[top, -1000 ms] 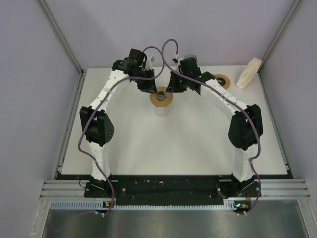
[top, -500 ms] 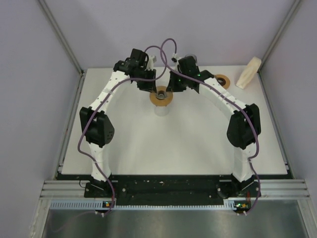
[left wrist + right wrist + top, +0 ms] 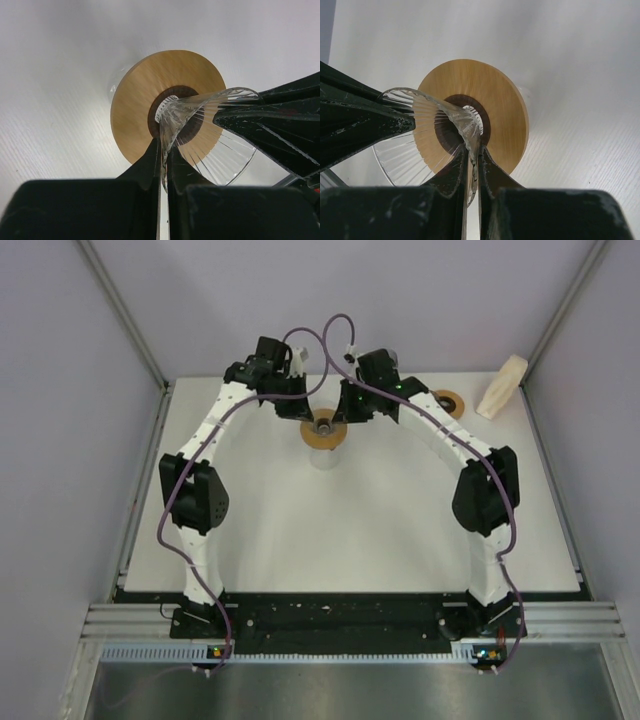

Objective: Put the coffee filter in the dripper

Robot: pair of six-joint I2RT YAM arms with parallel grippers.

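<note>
The dripper (image 3: 186, 114) is clear and glossy with fine ribs, glass or plastic, honestly can't tell. Its collar (image 3: 137, 102) is pale smooth wood with a darker inner ring. The left hand (image 3: 163, 146) and right hand (image 3: 472, 150) are matt black plastic, the right one a bit scuffed. The surface (image 3: 300, 530) is matt white with a faint grain. The coffee filter (image 3: 502, 386) at the far right corner looks like cream matt paper.

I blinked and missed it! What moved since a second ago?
The left hand closed and now pinches the glass rim of the dripper. The dripper shifted a tiny bit toward the back wall. The right hand kept pinching the other side of the rim. The cream stack and the small wooden ring stayed put.
</note>
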